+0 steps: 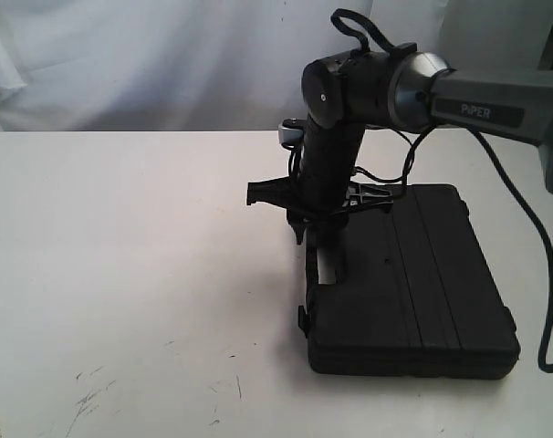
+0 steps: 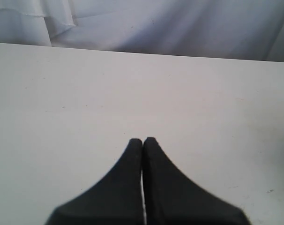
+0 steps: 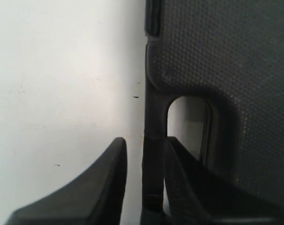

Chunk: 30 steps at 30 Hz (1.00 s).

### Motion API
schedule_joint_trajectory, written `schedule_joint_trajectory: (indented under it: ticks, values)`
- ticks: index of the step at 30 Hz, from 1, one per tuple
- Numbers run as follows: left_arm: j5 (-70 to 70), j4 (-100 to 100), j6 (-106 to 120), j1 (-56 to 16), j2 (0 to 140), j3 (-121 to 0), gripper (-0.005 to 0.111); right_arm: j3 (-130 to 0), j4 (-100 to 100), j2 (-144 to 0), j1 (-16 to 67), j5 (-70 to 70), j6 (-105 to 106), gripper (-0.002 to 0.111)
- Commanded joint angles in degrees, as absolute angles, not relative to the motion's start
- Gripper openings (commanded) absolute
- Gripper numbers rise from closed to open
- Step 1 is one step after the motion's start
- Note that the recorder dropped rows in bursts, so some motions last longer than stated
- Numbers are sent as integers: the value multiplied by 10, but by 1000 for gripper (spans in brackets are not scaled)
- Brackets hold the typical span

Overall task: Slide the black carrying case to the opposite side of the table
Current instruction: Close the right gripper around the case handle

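The matte black case [image 1: 413, 283] lies flat on the white table [image 1: 121, 255], right of the middle and near the front edge, with its ribbed lid up and its handle side facing left. My right gripper [image 1: 318, 242] reaches down onto that handle side. In the right wrist view the right gripper [image 3: 146, 140] is open and straddles the handle bar [image 3: 153, 117]: one finger stands outside over the table [image 3: 62, 70], the other sits in the cut-out against the bar. My left gripper [image 2: 142, 139] is shut on nothing above bare table [image 2: 132, 84]; the exterior view does not show it.
A white cloth backdrop [image 1: 167, 55] hangs behind the table's far edge. Dark scratch marks [image 1: 89, 392] lie at the front left. The right arm's black cable [image 1: 523, 228] droops over the table's right side, past the case.
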<state>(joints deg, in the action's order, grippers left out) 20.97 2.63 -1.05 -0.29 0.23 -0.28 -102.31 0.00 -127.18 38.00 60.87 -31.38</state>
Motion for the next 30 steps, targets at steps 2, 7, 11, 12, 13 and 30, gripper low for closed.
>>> schedule_joint_trajectory:
  ticks: [2, 7, 11, 12, 13, 30]
  values:
    - [204, 27, -12, -5, 0, 0, 0, -1026, -9, -1269, 381, 604, -315, 27]
    - [204, 27, -12, -5, 0, 0, 0, -1026, -7, -1269, 381, 604, -314, 34]
    - [204, 27, -12, -5, 0, 0, 0, -1026, -6, -1269, 381, 607, -311, 39]
    - [204, 27, -12, -5, 0, 0, 0, -1026, -6, -1269, 381, 607, -311, 39]
    - [204, 27, -12, -5, 0, 0, 0, -1026, -6, -1269, 381, 607, -311, 39]
    - [204, 27, -12, -5, 0, 0, 0, -1026, 4, -1305, 382, 612, -317, 39]
